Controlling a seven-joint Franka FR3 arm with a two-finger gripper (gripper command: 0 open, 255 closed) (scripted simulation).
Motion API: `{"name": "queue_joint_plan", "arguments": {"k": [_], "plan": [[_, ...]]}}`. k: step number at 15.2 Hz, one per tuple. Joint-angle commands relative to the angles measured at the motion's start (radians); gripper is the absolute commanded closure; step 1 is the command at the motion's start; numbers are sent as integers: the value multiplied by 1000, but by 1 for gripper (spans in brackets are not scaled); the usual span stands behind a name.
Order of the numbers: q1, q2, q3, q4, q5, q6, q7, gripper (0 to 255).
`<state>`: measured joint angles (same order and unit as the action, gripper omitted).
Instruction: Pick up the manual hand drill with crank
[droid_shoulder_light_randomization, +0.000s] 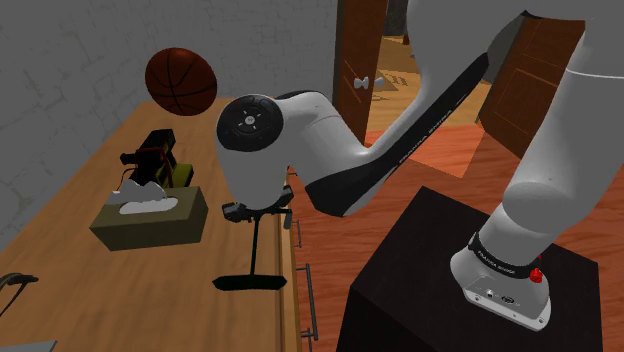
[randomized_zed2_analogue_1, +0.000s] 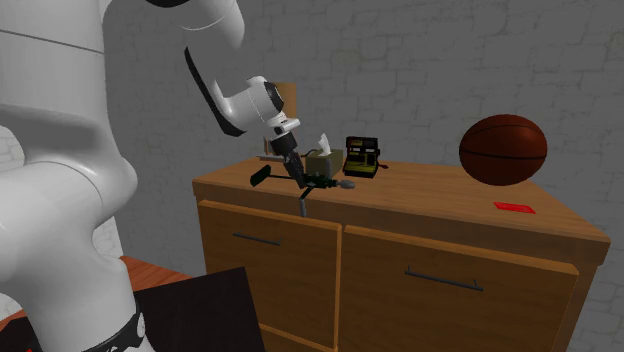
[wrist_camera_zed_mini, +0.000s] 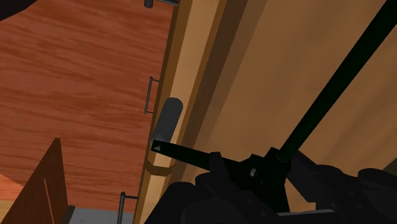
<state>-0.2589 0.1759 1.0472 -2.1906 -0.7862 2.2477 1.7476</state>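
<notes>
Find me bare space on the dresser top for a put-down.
Best bare stretch: dresser top between the camera and the basketball, short of the red card. Crowded at the other end: tissue box, camera, and the gripper with the hand drill.

hand drill (wrist_camera_zed_mini: 331, 90) cut @ edge, top hidden

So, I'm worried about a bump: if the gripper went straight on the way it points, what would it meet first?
The hand drill clasped in the gripper sits in that line already; past it, probably the wooden dresser top near its front edge, though depth is unclear.
</notes>
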Motion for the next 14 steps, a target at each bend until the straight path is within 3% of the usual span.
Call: {"name": "queue_joint_plan", "arguments": {"k": [1,5,14], "plan": [[0,0,0,-1,0,0,0,255],[0,0,0,-1,0,0,0,255],[-55,-133,45,26,180,-26,-149,255]]}}
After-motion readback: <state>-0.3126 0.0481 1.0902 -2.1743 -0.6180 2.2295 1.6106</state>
